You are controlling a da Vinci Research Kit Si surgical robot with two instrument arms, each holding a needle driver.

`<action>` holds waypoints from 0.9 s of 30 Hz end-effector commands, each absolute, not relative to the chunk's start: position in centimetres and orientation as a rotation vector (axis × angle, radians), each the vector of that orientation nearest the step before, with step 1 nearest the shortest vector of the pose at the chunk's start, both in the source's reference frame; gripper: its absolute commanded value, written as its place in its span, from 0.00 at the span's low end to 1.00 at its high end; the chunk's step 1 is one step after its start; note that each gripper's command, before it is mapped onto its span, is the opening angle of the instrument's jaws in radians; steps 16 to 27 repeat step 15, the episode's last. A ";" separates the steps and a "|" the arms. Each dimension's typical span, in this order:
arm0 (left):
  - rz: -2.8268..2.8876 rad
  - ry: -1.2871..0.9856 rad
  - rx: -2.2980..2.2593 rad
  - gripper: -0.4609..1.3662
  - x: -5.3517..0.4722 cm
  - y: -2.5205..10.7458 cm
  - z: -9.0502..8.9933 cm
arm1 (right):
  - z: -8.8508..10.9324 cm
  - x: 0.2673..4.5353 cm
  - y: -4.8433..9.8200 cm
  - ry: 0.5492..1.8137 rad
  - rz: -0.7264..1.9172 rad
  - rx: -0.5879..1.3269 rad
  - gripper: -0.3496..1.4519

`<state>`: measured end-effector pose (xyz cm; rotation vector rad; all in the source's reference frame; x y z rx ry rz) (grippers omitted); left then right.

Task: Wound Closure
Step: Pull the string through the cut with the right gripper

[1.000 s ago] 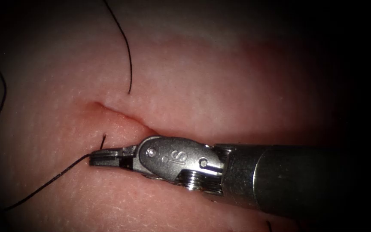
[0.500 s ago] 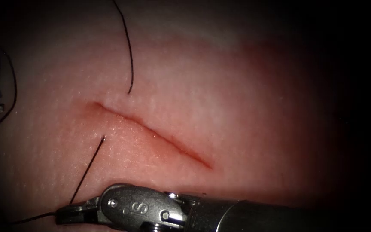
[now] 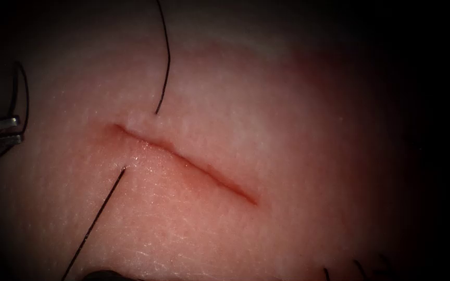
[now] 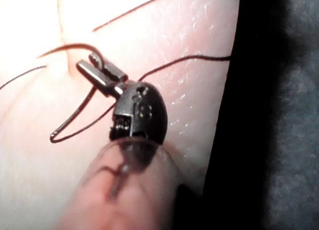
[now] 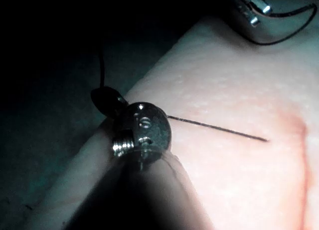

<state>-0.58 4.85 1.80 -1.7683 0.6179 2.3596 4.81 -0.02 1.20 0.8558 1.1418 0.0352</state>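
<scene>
Right tool point(image 5: 107, 101) on thread point(image 3: 102, 205); left tool point(image 4: 97, 70) on needle point(image 3: 23, 96)

Endoscope looks down from above; both wrist views share the tissue point(image 3: 266, 119) close-up.

the endoscope view is dim, with a soft pool of light on the tissue point(image 3: 266, 130) at centre. darkness closes in round the rim, deepest from 2 to 4 o'clock. at 9 o'clock the left tool point(image 3: 17, 130) catches a small glint. the left wrist view is harshly lit and the tissue glares white. the right wrist view is mostly dark: the thread point(image 5: 214, 127) lies black on lit tissue, and the right tool point(image 5: 107, 100) glints.
</scene>
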 end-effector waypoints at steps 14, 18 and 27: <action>2.372 0.602 -1.780 0.06 -0.64 4.8 1.8 | 1.3 4.83 -0.1 1.128 0.037 0.877 0.00; 2.372 0.602 -1.780 0.06 -0.65 4.8 1.8 | 1.3 4.83 -0.1 1.128 0.037 0.877 0.00; 2.372 0.602 -1.780 0.06 -0.65 4.8 1.8 | 1.3 4.83 -0.1 1.128 0.037 0.877 0.00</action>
